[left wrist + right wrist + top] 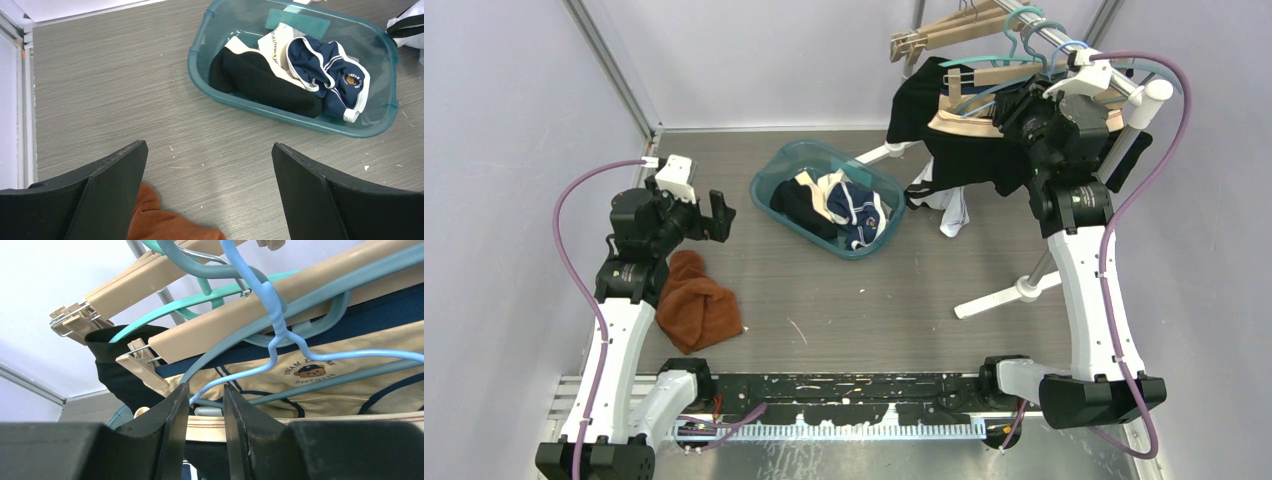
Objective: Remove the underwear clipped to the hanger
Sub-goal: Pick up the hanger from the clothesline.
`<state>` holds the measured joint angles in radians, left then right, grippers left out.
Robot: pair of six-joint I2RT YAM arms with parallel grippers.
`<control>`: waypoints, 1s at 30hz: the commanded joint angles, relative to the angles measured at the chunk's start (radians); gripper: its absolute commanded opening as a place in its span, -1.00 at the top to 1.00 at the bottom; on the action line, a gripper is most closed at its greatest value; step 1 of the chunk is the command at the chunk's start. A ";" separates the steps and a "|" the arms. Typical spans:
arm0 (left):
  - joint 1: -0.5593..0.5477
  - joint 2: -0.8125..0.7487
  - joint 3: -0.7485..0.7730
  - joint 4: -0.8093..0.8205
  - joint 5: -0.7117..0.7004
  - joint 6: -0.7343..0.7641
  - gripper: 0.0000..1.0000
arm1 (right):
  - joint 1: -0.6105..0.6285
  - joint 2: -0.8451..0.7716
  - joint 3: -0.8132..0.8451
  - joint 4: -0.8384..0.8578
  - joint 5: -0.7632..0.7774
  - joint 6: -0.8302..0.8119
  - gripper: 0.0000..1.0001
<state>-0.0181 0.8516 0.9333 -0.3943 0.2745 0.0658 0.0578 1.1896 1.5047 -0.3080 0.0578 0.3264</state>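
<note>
Cream underwear with navy trim and a bear logo (pixel 310 385) hangs clipped to a wooden hanger (pixel 280 305) on the rack at the back right. In the top view it is the beige patch (pixel 964 125) above a black garment (pixel 969 160). My right gripper (pixel 1016 118) is raised against these clothes. In the right wrist view (pixel 206 386) its jaws stand a narrow gap apart, just below a light-blue wire hanger (pixel 272 330), with nothing clearly held between them. My left gripper (pixel 714 215) hovers over the floor, wide open and empty (pixel 209 145).
A teal basket (pixel 774 180) with black, cream and navy underwear stands mid-table, also in the left wrist view (pixel 200 75). A brown cloth (pixel 694 300) lies by the left arm. The rack rail (pixel 1064 40) carries several hangers; its white foot (pixel 1014 290) crosses the floor.
</note>
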 commanded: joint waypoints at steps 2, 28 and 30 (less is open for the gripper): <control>-0.003 -0.020 -0.005 0.056 0.018 0.008 -0.96 | 0.005 0.028 0.035 0.078 -0.018 0.040 0.32; -0.003 -0.031 -0.011 0.052 0.026 0.012 -0.96 | 0.005 -0.041 0.059 0.028 -0.083 0.058 0.85; -0.003 -0.030 -0.011 0.052 0.026 0.014 -0.96 | 0.004 -0.052 0.061 0.017 -0.102 0.054 0.87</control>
<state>-0.0189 0.8391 0.9188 -0.3939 0.2844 0.0685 0.0597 1.1950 1.5116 -0.3283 -0.0021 0.3775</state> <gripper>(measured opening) 0.979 0.117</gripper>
